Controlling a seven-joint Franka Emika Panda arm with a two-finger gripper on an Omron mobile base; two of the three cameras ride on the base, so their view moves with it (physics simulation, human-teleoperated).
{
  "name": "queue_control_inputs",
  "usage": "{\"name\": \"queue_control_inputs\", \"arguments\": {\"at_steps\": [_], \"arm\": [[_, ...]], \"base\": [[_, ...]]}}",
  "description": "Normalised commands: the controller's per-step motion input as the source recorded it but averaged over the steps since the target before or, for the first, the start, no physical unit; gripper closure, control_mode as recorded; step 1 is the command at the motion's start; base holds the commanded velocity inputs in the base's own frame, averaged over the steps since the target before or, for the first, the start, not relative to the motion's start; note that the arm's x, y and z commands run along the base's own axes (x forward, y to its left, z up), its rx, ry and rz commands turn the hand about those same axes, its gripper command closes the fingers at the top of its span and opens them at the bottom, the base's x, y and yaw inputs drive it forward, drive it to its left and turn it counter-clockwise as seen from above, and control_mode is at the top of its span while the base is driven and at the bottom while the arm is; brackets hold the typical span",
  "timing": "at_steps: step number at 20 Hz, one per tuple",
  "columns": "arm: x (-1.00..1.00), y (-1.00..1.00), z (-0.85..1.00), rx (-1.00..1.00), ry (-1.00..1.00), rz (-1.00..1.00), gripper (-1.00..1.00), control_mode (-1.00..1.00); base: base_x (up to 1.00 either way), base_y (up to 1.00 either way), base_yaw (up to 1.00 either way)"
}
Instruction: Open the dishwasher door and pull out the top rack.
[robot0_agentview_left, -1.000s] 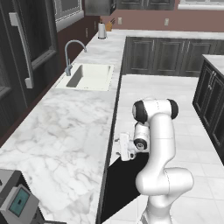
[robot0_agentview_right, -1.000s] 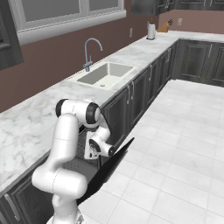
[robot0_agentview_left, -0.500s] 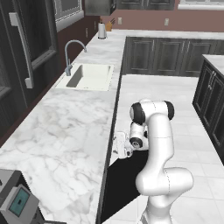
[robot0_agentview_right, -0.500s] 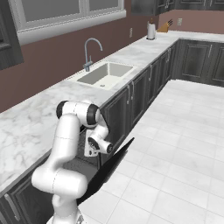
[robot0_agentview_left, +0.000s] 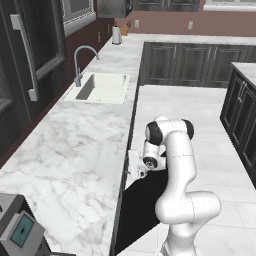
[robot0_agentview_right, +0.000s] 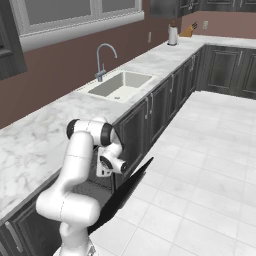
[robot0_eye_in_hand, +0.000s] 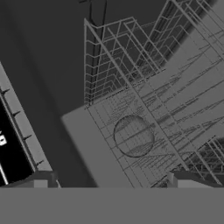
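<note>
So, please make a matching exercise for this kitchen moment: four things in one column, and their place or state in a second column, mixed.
Things:
1. dishwasher door
2. end effector
3. faucet
4. paper towel roll

Place or state:
A. stands at the far corner of the counter
B. hangs tilted partly open below the counter
C. open, facing the wire rack
D. curves over the sink

Pairs: 1-B, 2-C, 3-D, 4-A
</note>
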Motion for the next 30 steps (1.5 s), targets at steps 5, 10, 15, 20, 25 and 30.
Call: {"name": "queue_control_inputs", "arguments": {"at_steps": [5,10,15,20,25,30], "arm": [[0.30,0.03,-0.20,0.00,0.00,0.00,-1.00,-1.00],[0.30,0.06,-0.22,0.00,0.00,0.00,-1.00,-1.00],[0.24,0.16,-0.18,0.00,0.00,0.00,-1.00,-1.00],[0.12,0.22,-0.09,0.00,0.00,0.00,-1.00,-1.00],[0.06,0.22,-0.07,0.00,0.00,0.00,-1.00,-1.00],[0.09,0.16,-0.11,0.00,0.00,0.00,-1.00,-1.00]], "base": [[0.00,0.00,0.00],[0.00,0.00,0.00],[0.00,0.00,0.00],[0.00,0.00,0.00],[0.00,0.00,0.00],[0.00,0.00,0.00]]}}
